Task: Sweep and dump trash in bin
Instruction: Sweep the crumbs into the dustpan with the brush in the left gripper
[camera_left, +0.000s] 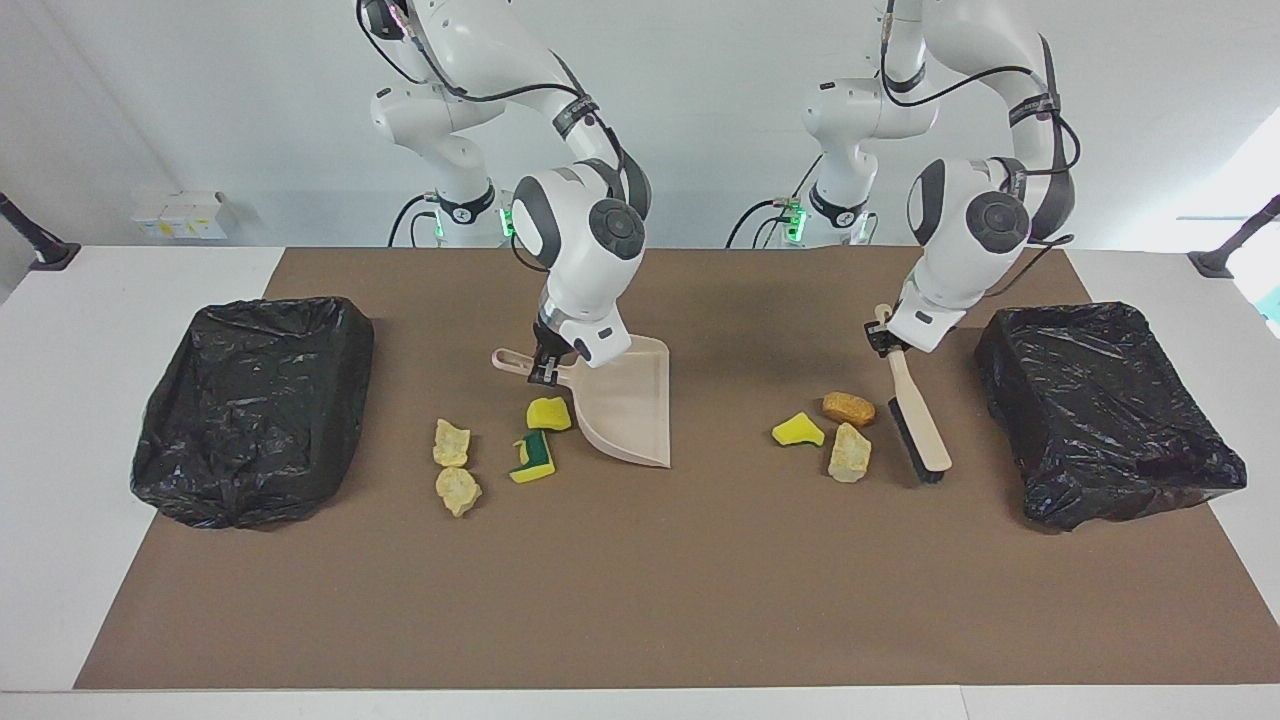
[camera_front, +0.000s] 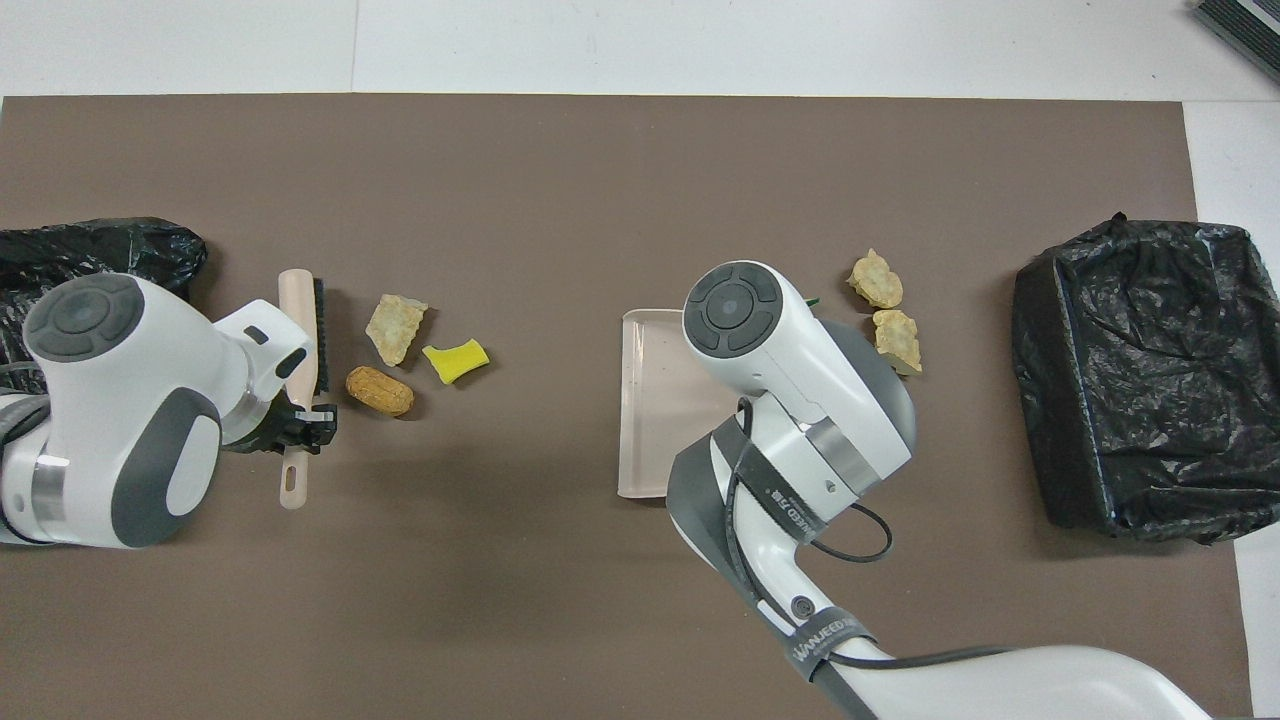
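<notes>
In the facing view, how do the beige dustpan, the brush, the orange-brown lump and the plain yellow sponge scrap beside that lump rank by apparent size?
1. Beige plastic dustpan, largest.
2. Beige long-handled brush.
3. Orange-brown lump and plain yellow sponge scrap: they look about alike, so I leave them unranked.

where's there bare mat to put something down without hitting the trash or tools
The widest free patch is the mat strip farthest from the robots, running between both bins. There is also a bare gap between the dustpan and the yellow scrap. It is crowded beside the brush and around the sponge pieces by the dustpan.
</notes>
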